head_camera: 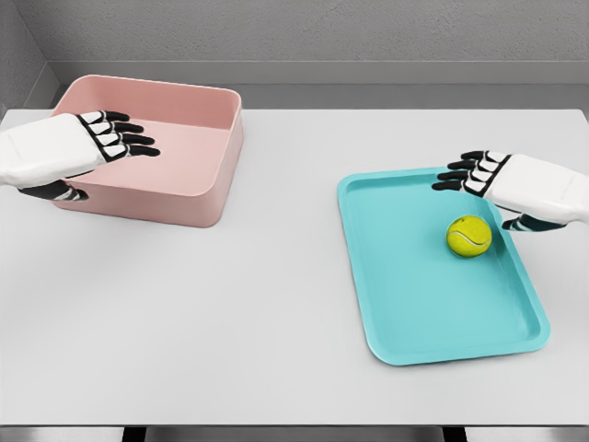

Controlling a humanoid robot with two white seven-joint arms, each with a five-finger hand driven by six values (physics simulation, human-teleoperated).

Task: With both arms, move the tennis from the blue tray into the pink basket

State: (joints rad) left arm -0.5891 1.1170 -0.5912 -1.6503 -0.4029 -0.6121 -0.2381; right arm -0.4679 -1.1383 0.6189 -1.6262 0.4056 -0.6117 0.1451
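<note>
Hovering my right hand (479, 175) just behind the tennis ball (469, 236) on the blue tray (405, 304), fingers extended, empty; left hand (110, 138) waits flat-fingered over the pink basket (198, 198) to receive, I judge

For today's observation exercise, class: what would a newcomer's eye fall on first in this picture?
First, the yellow-green tennis ball, alone on the blue tray at the right of the white table. Next, the pink basket at the far left, with the left hand above it, fingers spread. The right hand, open too, hangs over the tray's far right corner, beside the ball.
</note>
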